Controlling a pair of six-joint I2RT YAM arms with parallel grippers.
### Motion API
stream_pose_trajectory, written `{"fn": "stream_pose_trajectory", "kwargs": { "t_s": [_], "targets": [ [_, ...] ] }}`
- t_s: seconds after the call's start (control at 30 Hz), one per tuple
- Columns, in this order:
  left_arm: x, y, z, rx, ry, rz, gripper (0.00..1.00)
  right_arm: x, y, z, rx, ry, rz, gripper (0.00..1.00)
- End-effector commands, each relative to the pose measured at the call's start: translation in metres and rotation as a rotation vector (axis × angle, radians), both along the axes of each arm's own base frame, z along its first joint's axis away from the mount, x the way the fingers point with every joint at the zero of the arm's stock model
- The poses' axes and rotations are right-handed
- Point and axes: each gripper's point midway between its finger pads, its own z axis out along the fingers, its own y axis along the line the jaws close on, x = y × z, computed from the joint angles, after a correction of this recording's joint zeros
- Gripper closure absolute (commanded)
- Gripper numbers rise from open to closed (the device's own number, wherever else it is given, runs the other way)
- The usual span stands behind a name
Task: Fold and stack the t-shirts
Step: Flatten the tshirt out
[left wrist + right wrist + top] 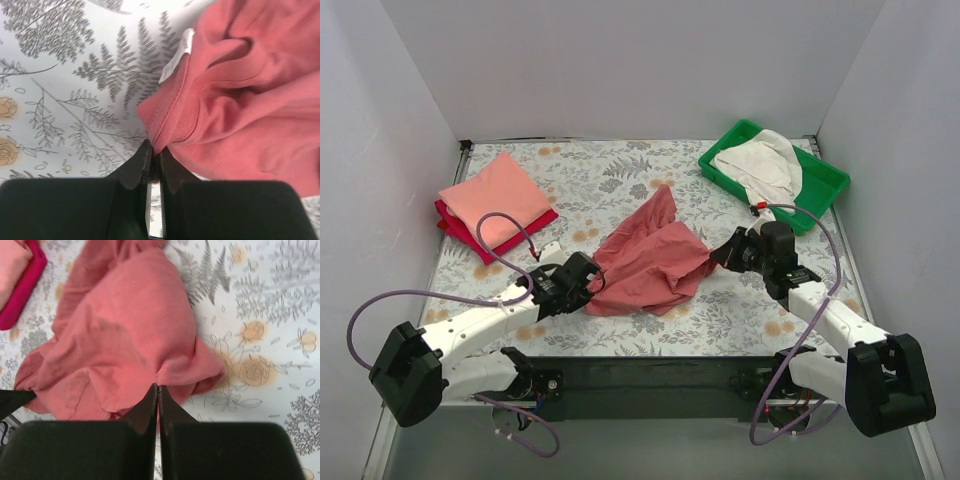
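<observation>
Black left gripper is clamped nearly shut on a hem of the crumpled brick-red cotton t-shirt. The black right gripper is pinched shut on its opposite edge. The shirt lies mid-table on the floral tablecloth. Step in hand: spreading before folding. The next move probably calls for drawing both edges apart and flat.

Far off on my right sits a green tray, set askew in the far right corner. Spread flat below it and across the whole floor of the scene is a white cloth printed with grey ferns and orange roses. Plain pale walls close me in on the left, far and right sides
</observation>
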Motion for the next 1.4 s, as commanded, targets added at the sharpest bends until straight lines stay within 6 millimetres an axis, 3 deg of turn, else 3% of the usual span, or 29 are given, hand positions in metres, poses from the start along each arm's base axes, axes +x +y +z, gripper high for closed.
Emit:
{"fn": "stream_pose_trajectory", "kwargs": {
  "t_s": [0.0, 0.03, 0.1, 0.2, 0.27, 0.37, 0.43, 0.47, 0.5, 0.53, 0.6, 0.63, 0.8, 1.03, 1.17, 1.33, 1.37],
  "targets": [
    [0.032, -0.011, 0.058, -0.06, -0.172, 0.023, 1.0, 0.026, 0.002, 0.07, 0.004, -0.242, 0.018, 0.99],
    [0.035, -0.011, 0.067, -0.063, -0.191, 0.024, 1.0, 0.028, 0.004, 0.092, 0.014, -0.3, 0.028, 0.99],
    [0.043, -0.012, 0.092, -0.09, -0.254, 0.036, 1.0, 0.029, 0.004, 0.114, 0.012, -0.364, 0.04, 0.99],
    [0.053, -0.02, 0.144, -0.17, -0.375, 0.02, 1.0, 0.029, 0.002, 0.16, 0.013, -0.457, 0.04, 0.99],
    [0.06, -0.027, 0.187, -0.235, -0.475, -0.014, 1.0, 0.026, 0.0, 0.197, 0.014, -0.521, 0.036, 0.99],
    [0.063, -0.024, 0.255, -0.327, -0.635, -0.011, 1.0, 0.019, -0.007, 0.237, -0.005, -0.604, 0.018, 0.99],
    [0.061, -0.019, 0.294, -0.354, -0.733, -0.029, 1.0, 0.009, -0.015, 0.279, -0.017, -0.687, 0.003, 0.99],
    [0.056, -0.016, 0.324, -0.399, -0.797, -0.037, 1.0, 0.006, -0.018, 0.29, -0.025, -0.71, -0.008, 0.99],
    [0.053, -0.013, 0.341, -0.389, -0.844, -0.07, 1.0, 0.001, -0.02, 0.302, -0.028, -0.729, -0.011, 0.99],
    [0.05, -0.011, 0.359, -0.414, -0.886, -0.074, 1.0, -0.01, -0.024, 0.329, -0.027, -0.791, -0.014, 0.99],
    [0.039, -0.004, 0.398, -0.466, -0.966, -0.092, 1.0, -0.02, -0.028, 0.349, -0.032, -0.82, -0.015, 0.99],
    [0.035, -0.002, 0.413, -0.472, -1.005, -0.111, 1.0, -0.033, -0.031, 0.374, -0.025, -0.877, -0.014, 0.99],
    [0.002, 0.008, 0.487, -0.561, -1.166, -0.216, 1.0, -0.067, -0.035, 0.42, -0.005, -0.966, 0.015, 0.99],
    [-0.026, 0.025, 0.549, -0.598, -1.302, -0.264, 1.0, -0.113, -0.036, 0.473, 0.033, -1.069, 0.072, 0.99],
    [-0.03, 0.022, 0.566, -0.609, -1.325, -0.293, 1.0, -0.127, -0.038, 0.496, 0.042, -1.121, 0.082, 0.99],
    [0.006, 0.009, 0.558, -0.514, -1.263, -0.227, 1.0, -0.109, -0.034, 0.501, 0.025, -1.105, 0.086, 0.99],
    [0.025, 0.003, 0.552, -0.473, -1.231, -0.184, 1.0, -0.102, -0.033, 0.498, 0.014, -1.095, 0.083, 0.99]
  ]
}}
